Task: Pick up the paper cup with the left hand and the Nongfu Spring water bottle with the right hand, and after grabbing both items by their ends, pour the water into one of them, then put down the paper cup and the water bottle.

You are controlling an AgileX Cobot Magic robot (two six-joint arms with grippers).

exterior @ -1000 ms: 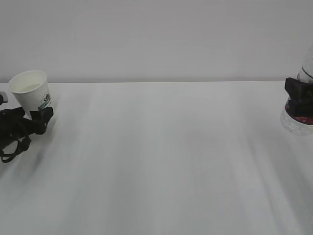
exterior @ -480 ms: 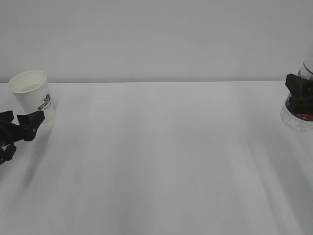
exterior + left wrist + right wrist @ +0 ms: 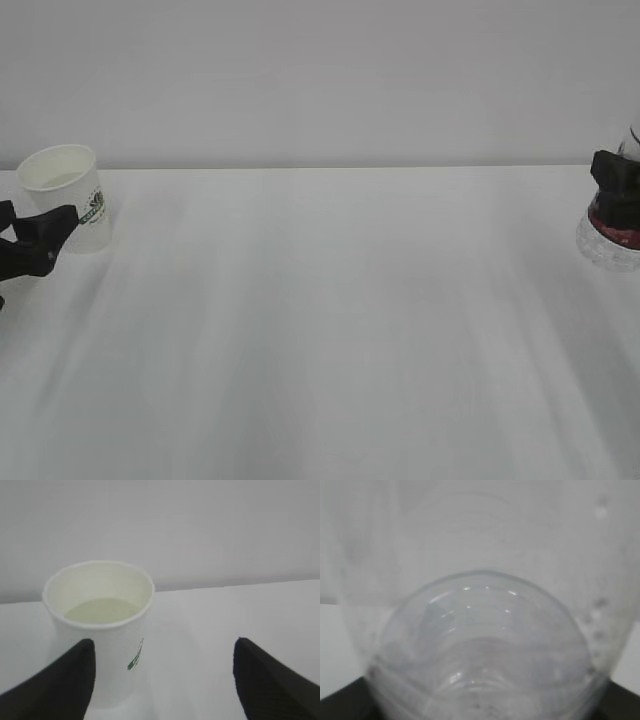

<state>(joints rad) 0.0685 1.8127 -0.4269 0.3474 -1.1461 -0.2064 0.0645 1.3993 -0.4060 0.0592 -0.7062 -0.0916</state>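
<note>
The left hand (image 3: pixel 162 680) has its fingers (image 3: pixel 60 682) spread wide apart, closed on nothing; in the left wrist view the paper cup (image 3: pixel 102 630) stands upright just ahead of them, nearer the left finger, with a gap on the other side. The cup holds pale liquid low inside, and a green logo shows on its wall. In the exterior view this hand (image 3: pixel 25 248) sits at the far left edge, just beside the paper cup (image 3: pixel 68 197), which rests on the white surface (image 3: pixel 330 320).

The right hand (image 3: pixel 618 180), at the far right edge, has its fingers clamped around the Nongfu Spring water bottle (image 3: pixel 612 235) above its red label. The right wrist view is filled by the bottle's clear ribbed wall (image 3: pixel 480 645).
</note>
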